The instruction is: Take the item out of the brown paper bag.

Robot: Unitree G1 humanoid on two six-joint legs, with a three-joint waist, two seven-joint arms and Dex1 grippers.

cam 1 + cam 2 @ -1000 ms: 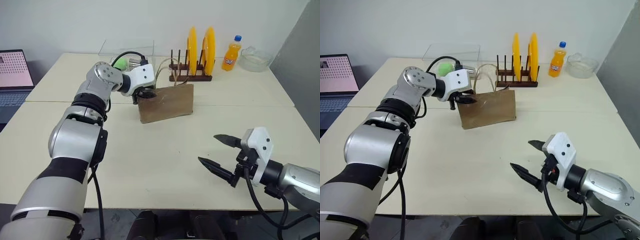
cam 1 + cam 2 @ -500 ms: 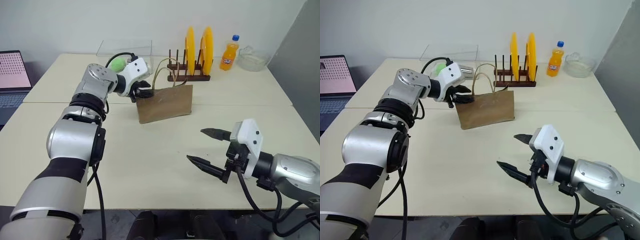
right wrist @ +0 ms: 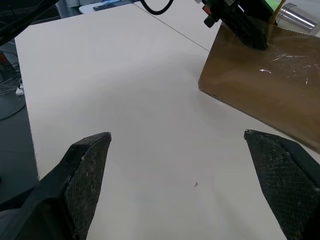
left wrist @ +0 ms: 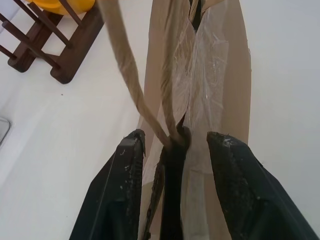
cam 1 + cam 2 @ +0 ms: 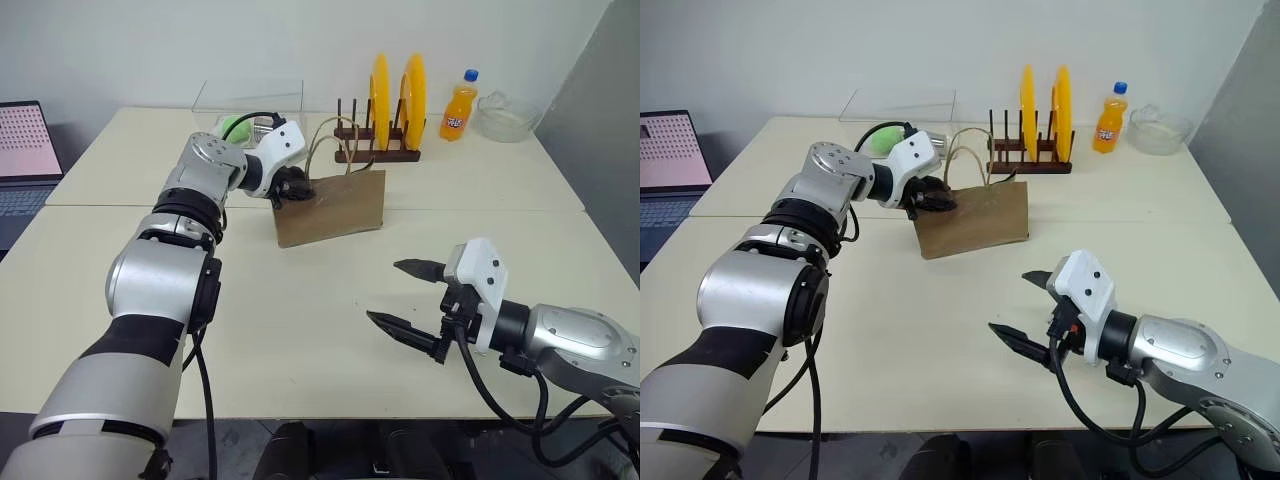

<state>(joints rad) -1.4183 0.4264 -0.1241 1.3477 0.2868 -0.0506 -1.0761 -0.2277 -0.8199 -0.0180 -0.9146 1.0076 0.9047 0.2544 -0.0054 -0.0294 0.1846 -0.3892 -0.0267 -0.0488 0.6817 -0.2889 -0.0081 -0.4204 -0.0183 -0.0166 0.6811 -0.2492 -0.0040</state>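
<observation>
In the head views, the brown paper bag (image 5: 333, 207) is standing on the surface (image 5: 300, 330), and the left end effector (image 5: 294, 187) is sitting at its top left corner. The right end effector (image 5: 1028, 307) is hovering wide open, holding nothing. In the left wrist view, the 2 fingers (image 4: 122, 195) are straddling the bag's edge, partly open. I cannot see the item.

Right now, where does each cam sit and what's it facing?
Head stereo pair: looks forward and down over the table; both arms show, with the brown paper bag.
Left wrist: along the left pincer, straddling the bag's top edge.
Right wrist: along the open right pincer, over bare table.
Shared: all views show the bag.
</observation>
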